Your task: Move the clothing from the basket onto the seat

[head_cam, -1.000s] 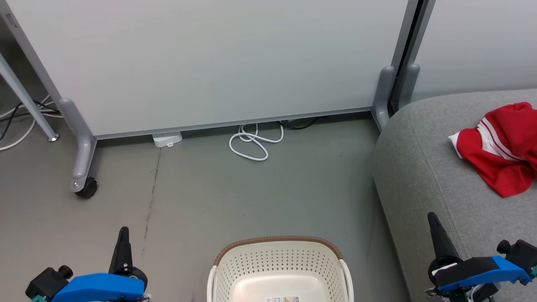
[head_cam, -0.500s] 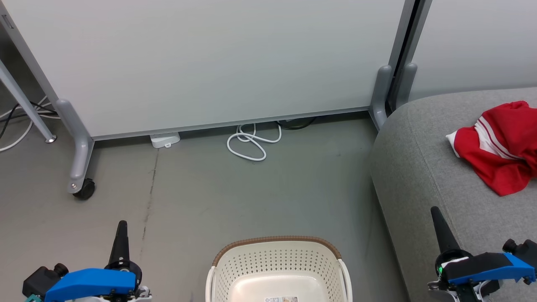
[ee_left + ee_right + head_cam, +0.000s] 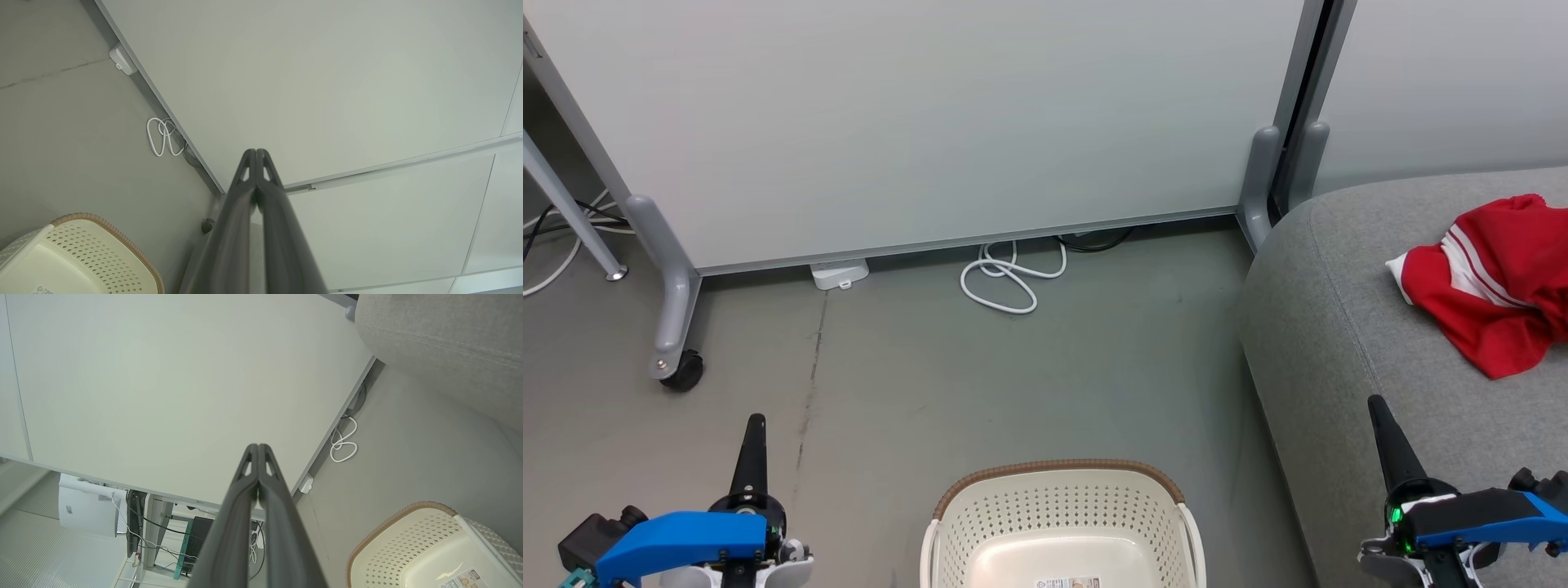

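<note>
Both jaws lifted slightly; one clothing pile [image 3: 1494, 286] on seat [image 3: 1339, 343].

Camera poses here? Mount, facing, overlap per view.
Head view: on the head, facing forward and down at floor, basket, seat with clothing; left tool lower left, right tool lower right, both shut.
Left wrist view: on the left wrist, along its shut fingers toward the partition panel.
Right wrist view: on the right wrist, along its shut fingers toward that panel, seat upper right.
Shared: all three show the basket and coiled white cable.
</note>
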Motion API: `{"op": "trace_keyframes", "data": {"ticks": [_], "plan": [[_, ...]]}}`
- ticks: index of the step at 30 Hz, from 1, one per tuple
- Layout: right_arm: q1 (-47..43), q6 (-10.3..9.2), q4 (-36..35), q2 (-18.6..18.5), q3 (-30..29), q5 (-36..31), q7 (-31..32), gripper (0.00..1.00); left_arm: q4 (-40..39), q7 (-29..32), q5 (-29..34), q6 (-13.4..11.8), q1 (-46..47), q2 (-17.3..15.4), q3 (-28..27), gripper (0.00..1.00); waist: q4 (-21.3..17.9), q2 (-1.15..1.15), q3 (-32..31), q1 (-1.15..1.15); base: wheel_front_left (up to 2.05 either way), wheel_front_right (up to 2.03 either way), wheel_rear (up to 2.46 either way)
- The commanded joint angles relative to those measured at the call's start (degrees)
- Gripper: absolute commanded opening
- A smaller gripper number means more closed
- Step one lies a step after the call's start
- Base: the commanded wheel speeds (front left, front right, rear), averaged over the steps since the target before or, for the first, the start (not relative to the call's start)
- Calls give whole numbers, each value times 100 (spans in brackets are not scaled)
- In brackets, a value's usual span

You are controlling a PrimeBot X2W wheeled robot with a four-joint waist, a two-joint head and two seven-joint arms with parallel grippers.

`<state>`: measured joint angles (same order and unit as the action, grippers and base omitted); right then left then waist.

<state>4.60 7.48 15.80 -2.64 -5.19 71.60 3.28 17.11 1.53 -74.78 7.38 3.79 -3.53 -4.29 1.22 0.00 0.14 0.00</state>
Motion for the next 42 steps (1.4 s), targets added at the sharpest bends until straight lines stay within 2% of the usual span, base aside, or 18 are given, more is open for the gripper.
{"op": "trace_keyframes", "data": {"ticks": [1, 42], "plan": [[148, 2, -63, -30, -20, 161, 22, 0, -70, 43, -120, 13, 141, -14, -26, 0, -4, 0, 0, 0, 0, 0, 0], [200, 2, -180, -38, -140, 1996, 321, 0, -311, 495, -1692, 20, 277, 69, -227, 0, -114, 0, 2, 0, 0, 0, 0]]}}
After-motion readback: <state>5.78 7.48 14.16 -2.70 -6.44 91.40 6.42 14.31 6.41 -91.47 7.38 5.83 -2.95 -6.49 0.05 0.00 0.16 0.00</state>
